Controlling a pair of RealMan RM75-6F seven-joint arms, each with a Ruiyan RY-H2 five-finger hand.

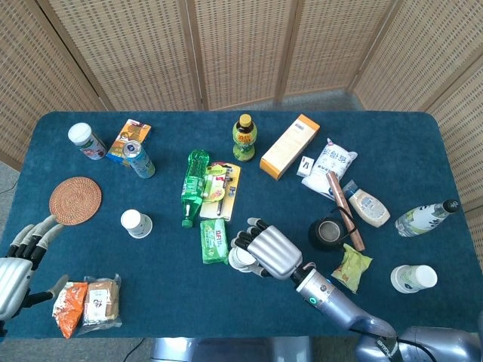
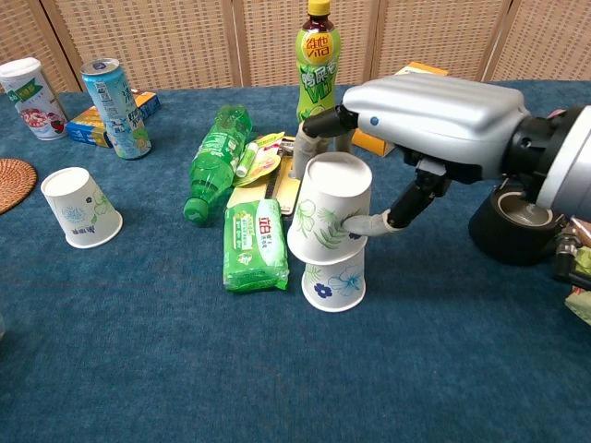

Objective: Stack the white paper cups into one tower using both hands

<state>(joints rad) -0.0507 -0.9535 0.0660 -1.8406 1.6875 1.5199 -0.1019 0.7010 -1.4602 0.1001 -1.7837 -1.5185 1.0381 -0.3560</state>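
Observation:
My right hand [image 2: 434, 120] [image 1: 266, 252] holds an upturned white paper cup with green leaf print [image 2: 329, 217], tilted and set partly over a second upturned cup with blue flowers [image 2: 334, 281] that stands on the blue table. In the head view the held cup [image 1: 241, 259] shows just under the hand. A third upturned cup [image 2: 80, 208] [image 1: 136, 223] stands alone at the left. My left hand [image 1: 16, 268] hangs at the table's near left edge, fingers apart and holding nothing.
A green wipes packet [image 2: 254, 245] lies just left of the stacked cups, with a lying green bottle [image 2: 217, 160] behind it. A black teapot [image 2: 519, 221] sits to the right. A yellow drink bottle [image 2: 316, 69], cans [image 2: 116, 109], snack packs [image 1: 87, 303] and a woven coaster [image 1: 75, 200] surround the area.

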